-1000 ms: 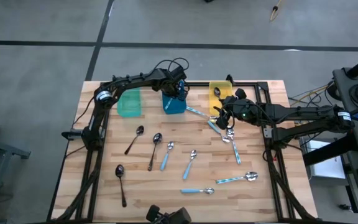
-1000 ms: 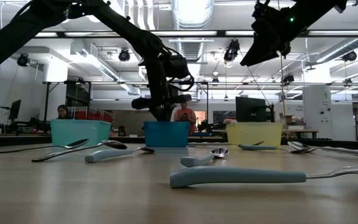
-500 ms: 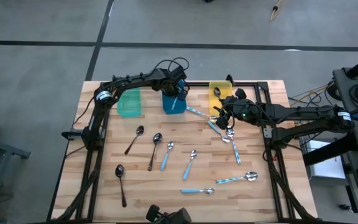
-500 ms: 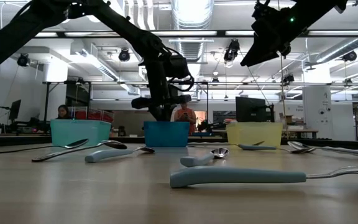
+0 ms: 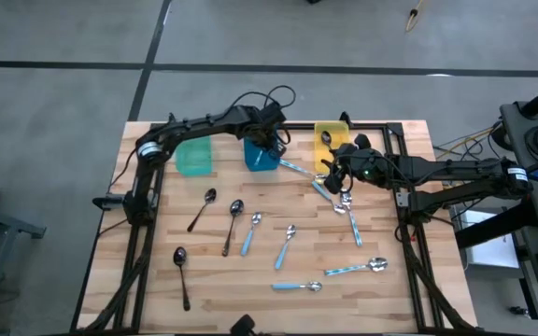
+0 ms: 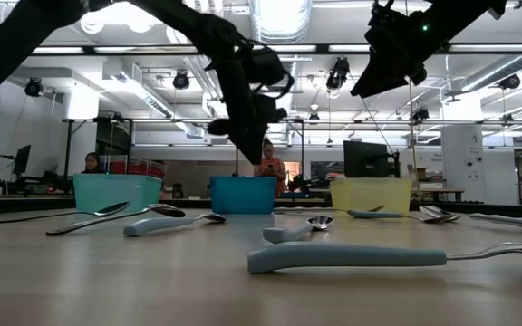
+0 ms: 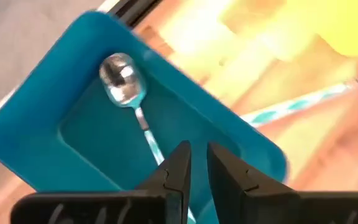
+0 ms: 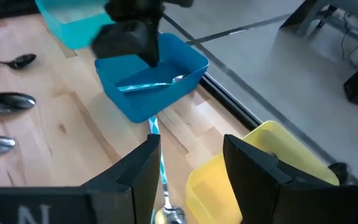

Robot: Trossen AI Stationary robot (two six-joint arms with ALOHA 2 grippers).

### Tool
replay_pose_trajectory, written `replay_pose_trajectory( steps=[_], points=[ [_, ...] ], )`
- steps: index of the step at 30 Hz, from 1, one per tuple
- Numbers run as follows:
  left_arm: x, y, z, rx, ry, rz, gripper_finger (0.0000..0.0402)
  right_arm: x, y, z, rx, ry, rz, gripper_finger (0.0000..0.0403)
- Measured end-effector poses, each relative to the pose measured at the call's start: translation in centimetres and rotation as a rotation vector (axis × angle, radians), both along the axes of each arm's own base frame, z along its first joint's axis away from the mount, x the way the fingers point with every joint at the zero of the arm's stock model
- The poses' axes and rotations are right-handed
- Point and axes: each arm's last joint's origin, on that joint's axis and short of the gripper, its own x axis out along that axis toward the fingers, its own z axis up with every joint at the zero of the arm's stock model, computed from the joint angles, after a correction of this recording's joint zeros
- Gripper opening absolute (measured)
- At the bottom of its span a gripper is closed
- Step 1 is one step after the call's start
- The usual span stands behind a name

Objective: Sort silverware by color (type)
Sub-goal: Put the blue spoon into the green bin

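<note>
a: starting nearest me, well short of the blue bin: what's on the table?

b: i see a black spoon lying alone at the near left, and blue-handled spoons scattered on the near side of that bin. two more dark spoons lie between them and the bin

a: and my arms?

b: my right gripper hangs off to the right of the blue bin, just in front of the yellow bin, over a small cluster of blue-handled spoons. its fingers stand spread with nothing between them

a: the left one?

b: my left gripper hovers right over the blue bin, fingers drawn nearly together, only a thin gap, grasping nothing. one silver spoon with a blue handle lies inside the blue bin. the teal bin sits just left of it
</note>
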Motion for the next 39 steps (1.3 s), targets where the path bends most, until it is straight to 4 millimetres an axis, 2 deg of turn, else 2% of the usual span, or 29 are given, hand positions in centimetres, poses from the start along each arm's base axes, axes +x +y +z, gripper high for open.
replay_pose_trajectory(
  steps=[9,12,20,25,29,34,39],
  points=[
    [-1.2,-3.6,2.8,0.065,0.071,-0.19,0.0033,0.0,0.0,0.0,0.136,-0.109,-0.085,0.0146],
    [-2.2,-4.7,3.7,0.097,0.092,-0.22,0.0027,0.1,0.2,-0.1,0.214,-0.137,-0.061,0.0139],
    [-7.0,-7.9,5.0,0.143,0.058,-0.255,0.0013,0.2,1.1,-0.3,0.377,-0.181,-0.037,0.0125],
    [-10.6,-10.7,4.5,0.158,-0.002,-0.276,0.0008,0.3,1.6,-0.3,0.415,-0.198,-0.039,0.0125],
    [-12.6,-12.8,3.7,0.178,-0.105,-0.287,0.0008,0.7,1.6,-0.7,0.433,-0.187,-0.044,0.0125],
    [-13.9,-15.0,2.4,0.216,-0.282,-0.321,0.0008,1.9,1.6,-2.2,0.458,-0.13,-0.057,0.0124],
    [-14.6,-16.3,1.7,0.238,-0.394,-0.349,0.0008,3.5,1.5,-3.0,0.506,-0.021,-0.046,0.012]
  ],
)
